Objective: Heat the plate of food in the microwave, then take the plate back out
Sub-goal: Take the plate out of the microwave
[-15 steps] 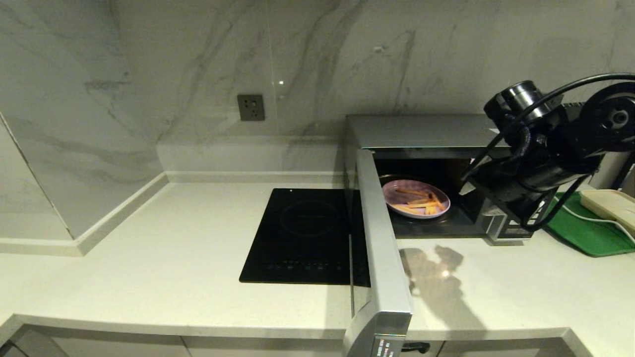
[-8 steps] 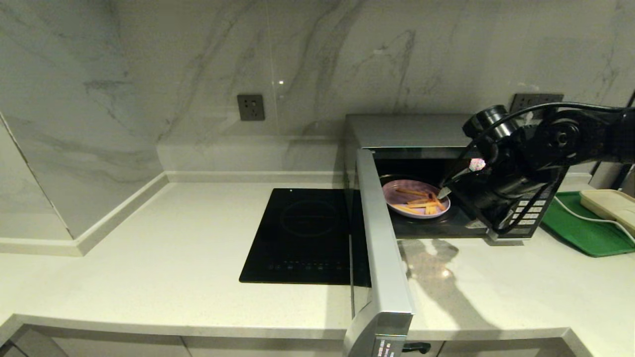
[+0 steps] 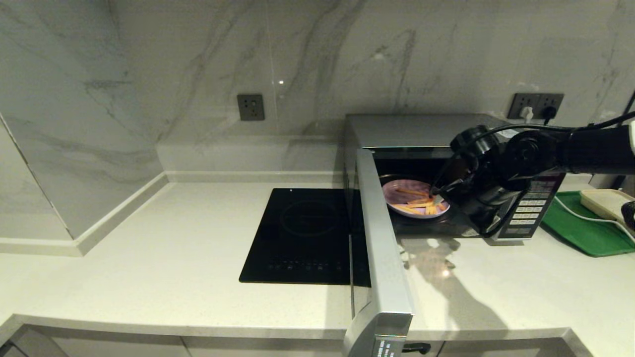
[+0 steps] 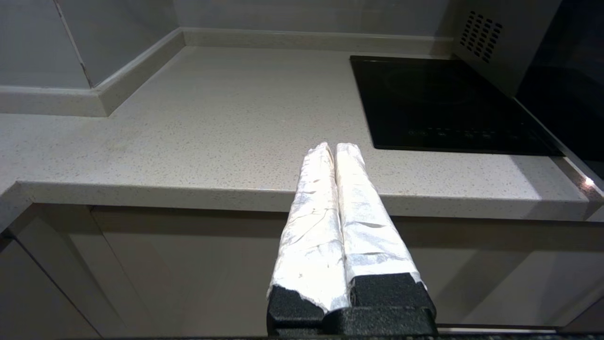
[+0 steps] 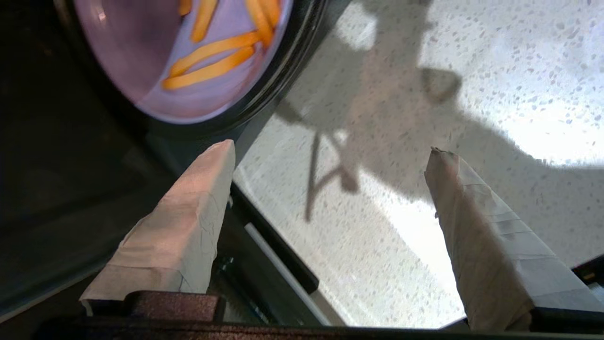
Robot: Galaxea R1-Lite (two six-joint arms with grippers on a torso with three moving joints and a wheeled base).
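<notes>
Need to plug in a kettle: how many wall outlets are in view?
2: one wall outlet above the cooktop, one double outlet behind the microwave, plugs in it. Others may be hidden.

A flat black induction cooktop [image 3: 305, 235] is set into the pale speckled countertop [image 3: 149, 267], and serves as the landmark here. On the marble wall [image 3: 198, 64] behind it sits a grey socket [image 3: 250, 107]. Far to the cooktop's right lies a green rectangular tray [image 3: 578, 230] with a cream rectangular box [image 3: 607, 203] on it. Above the tray, a second wall outlet [image 3: 536, 105] holds plugs.
</notes>
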